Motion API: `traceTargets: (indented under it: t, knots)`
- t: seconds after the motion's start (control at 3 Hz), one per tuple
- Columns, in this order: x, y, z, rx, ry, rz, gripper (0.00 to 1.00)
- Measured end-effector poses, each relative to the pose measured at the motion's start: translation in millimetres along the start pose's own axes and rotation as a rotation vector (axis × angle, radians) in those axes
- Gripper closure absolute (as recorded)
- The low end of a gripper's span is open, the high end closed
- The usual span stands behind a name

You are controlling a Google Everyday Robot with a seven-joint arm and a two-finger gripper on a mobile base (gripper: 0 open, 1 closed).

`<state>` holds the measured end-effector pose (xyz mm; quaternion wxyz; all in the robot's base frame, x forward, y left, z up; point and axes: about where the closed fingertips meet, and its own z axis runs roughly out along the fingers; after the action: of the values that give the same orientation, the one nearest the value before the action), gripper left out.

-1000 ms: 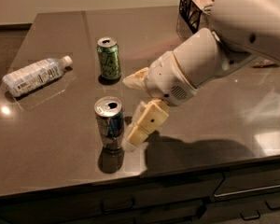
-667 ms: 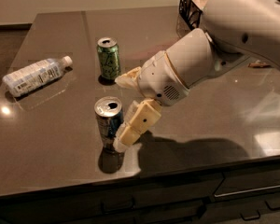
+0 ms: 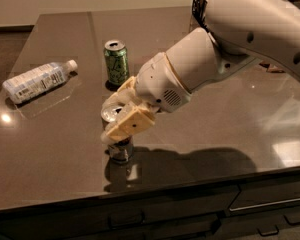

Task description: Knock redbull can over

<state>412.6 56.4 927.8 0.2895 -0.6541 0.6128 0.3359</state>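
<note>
The redbull can (image 3: pixel 121 150) stands near the table's front edge; its silver top shows at the gripper and its lower body below it. It looks upright or slightly tilted. My gripper (image 3: pixel 110 118) is at the can's top, open, with one cream finger (image 3: pixel 129 126) in front of the can and the other behind it. The front finger hides the can's upper body. The white arm reaches in from the upper right.
A green can (image 3: pixel 116 63) stands upright just behind the gripper. A clear plastic water bottle (image 3: pixel 37 81) lies on its side at the left. A black wire basket (image 3: pixel 200 4) sits at the back right. The dark table (image 3: pixel 230 134) ends just in front of the redbull can.
The gripper has moved left from beside the redbull can onto it; its fingers now straddle the can's top. The can stays in place.
</note>
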Motion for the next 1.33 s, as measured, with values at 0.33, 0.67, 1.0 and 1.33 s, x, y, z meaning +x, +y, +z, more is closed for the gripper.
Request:
traceTargets:
  t: [0.33, 0.67, 1.0, 1.33]
  knots:
    - [-6.5, -0.3, -1.6, -0.003, 0.022, -0.003, 0.65]
    - [-3.6, -10.7, -10.5, 0.014, 0.127, 0.015, 0.88]
    - [1.4, -27.9, -26.5, 0.018, 0.325, 0.037, 1.0]
    - [9.7, -41.2, -39.4, 0.035, 0.518, 0.008, 1.0]
